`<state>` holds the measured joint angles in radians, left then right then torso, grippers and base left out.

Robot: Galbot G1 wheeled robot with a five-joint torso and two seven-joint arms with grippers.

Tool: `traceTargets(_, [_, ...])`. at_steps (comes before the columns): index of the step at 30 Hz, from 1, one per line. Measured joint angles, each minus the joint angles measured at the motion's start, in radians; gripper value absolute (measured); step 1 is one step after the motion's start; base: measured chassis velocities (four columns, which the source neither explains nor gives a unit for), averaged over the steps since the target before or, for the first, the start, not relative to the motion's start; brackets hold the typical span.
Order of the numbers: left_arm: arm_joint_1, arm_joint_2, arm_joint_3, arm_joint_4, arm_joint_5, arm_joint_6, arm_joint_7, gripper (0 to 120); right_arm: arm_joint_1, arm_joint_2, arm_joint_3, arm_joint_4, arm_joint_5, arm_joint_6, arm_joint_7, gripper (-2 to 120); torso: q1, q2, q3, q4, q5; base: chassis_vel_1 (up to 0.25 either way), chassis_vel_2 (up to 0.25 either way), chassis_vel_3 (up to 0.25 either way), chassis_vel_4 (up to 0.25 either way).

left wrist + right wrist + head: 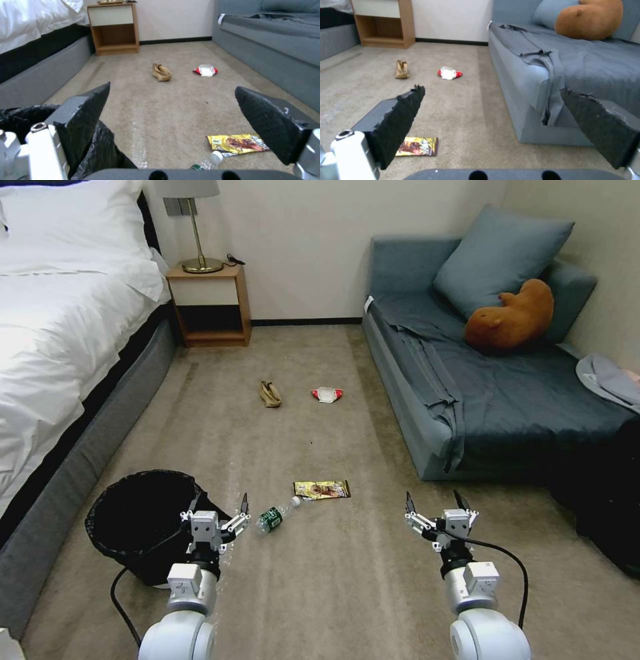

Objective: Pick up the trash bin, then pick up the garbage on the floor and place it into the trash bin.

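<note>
Both arms held fwd, low, approx. level.
Left gripper [219, 509] w/ black-padded fingers spread wide; right gripper [436, 503] likewise spread, nothing gripped.

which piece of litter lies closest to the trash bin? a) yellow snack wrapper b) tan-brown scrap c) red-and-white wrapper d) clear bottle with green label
d: in the head view the clear bottle lies on the carpet just beside the trash bin, nearer than any other piece.
</note>
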<state>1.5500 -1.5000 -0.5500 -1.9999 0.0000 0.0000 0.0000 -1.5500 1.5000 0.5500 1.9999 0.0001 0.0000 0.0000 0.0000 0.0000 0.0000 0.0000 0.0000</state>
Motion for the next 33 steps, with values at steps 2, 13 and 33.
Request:
traceTargets(2, [0.000,0.000,0.000,0.000,0.000,0.000,0.000,100,0.000,0.000,0.000,0.000,0.000,0.000,0.000,100,0.000,0.000,0.000,0.0000,0.0000,0.000,0.000,0.000,0.000])
traceTargets(13, [0.000,0.000,0.000,0.000,0.000,0.000,0.000,100,0.000,0.000,0.000,0.000,0.000,0.000,0.000,100,0.000,0.000,0.000,0.0000,0.0000,0.000,0.000,0.000,0.000])
traceTargets(33, [0.000,0.000,0.000,0.000,0.000,0.000,0.000,100,0.000,0.000,0.000,0.000,0.000,0.000,0.000,100,0.000,0.000,0.000,0.0000,0.0000,0.000,0.000,0.000,0.000])
